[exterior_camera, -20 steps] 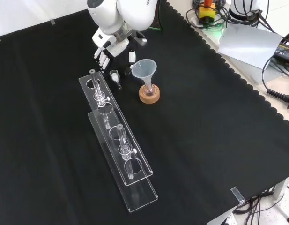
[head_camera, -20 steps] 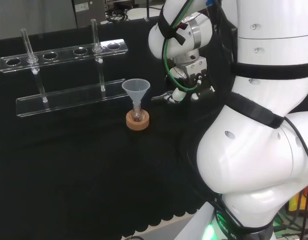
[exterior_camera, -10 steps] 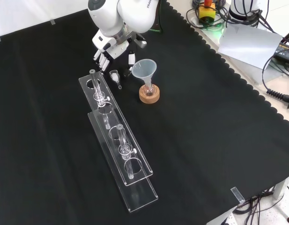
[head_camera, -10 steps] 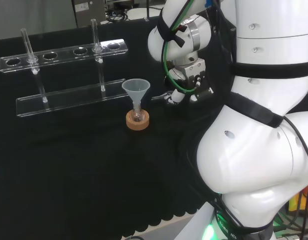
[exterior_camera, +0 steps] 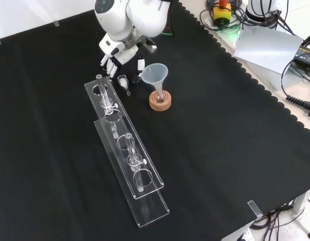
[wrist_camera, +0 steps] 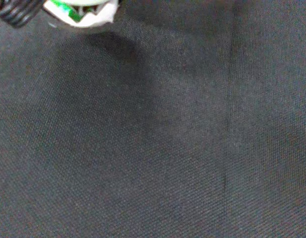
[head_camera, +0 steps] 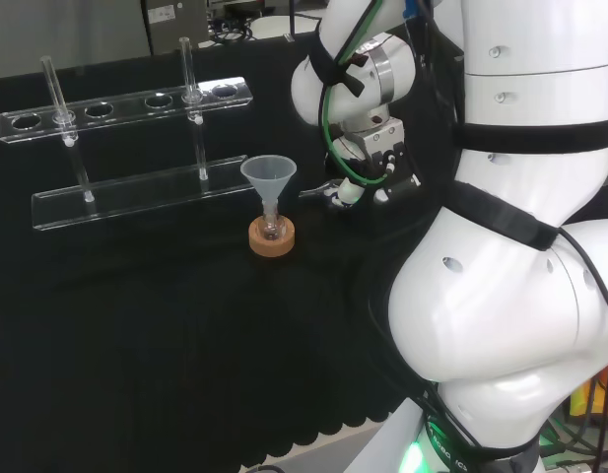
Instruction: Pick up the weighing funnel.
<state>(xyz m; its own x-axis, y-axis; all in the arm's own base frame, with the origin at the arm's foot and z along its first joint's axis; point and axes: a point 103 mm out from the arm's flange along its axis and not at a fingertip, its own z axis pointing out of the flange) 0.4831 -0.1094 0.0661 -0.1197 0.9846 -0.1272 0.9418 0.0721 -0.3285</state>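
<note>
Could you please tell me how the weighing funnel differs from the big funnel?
The weighing funnel is much smaller than the funnel. The weighing funnel lies on the cloth; the funnel stands mouth up in a flask on a cork ring. The weighing funnel is clear; the funnel is cloudy.

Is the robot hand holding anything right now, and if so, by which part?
Nothing is held. The robot hand hovers open over the cloth; the weighing funnel lies on the cloth by its fingertips, not grasped.
</note>
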